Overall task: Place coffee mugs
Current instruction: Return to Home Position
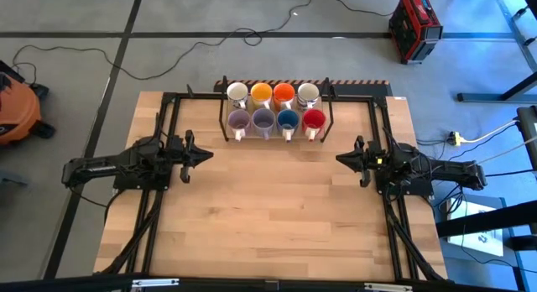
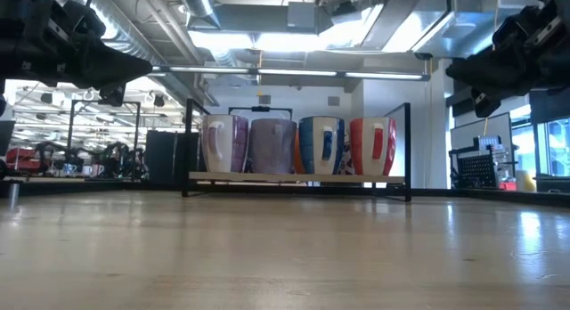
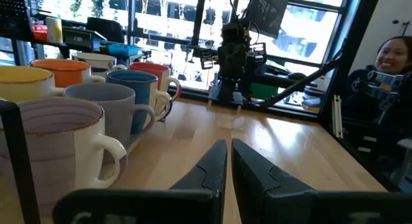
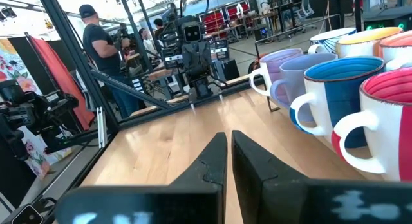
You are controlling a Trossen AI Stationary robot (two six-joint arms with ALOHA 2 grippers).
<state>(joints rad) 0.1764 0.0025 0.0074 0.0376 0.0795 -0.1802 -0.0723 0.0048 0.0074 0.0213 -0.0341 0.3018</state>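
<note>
Eight mugs stand upright on their bases in two rows of a black wire rack (image 1: 331,107) at the table's far middle. The far row holds cream (image 1: 237,92), yellow-orange (image 1: 261,92), orange-red (image 1: 284,92) and white (image 1: 308,91). The near row holds two pale purple (image 1: 239,120) (image 1: 263,119), blue (image 1: 288,119) and red (image 1: 313,118). My left gripper (image 1: 208,153) (image 3: 228,147) hovers shut, left of and nearer than the rack. My right gripper (image 1: 339,159) (image 4: 228,137) hovers shut on the right, facing it. Neither touches anything.
Black frame rails (image 1: 382,208) run along the table's left, right and far sides. Bare wood (image 1: 268,216) spreads between the arms and toward the near edge. People (image 4: 96,44) stand beyond the table; another person (image 3: 386,63) sits past it. Cables and a red case (image 1: 415,25) lie on the floor.
</note>
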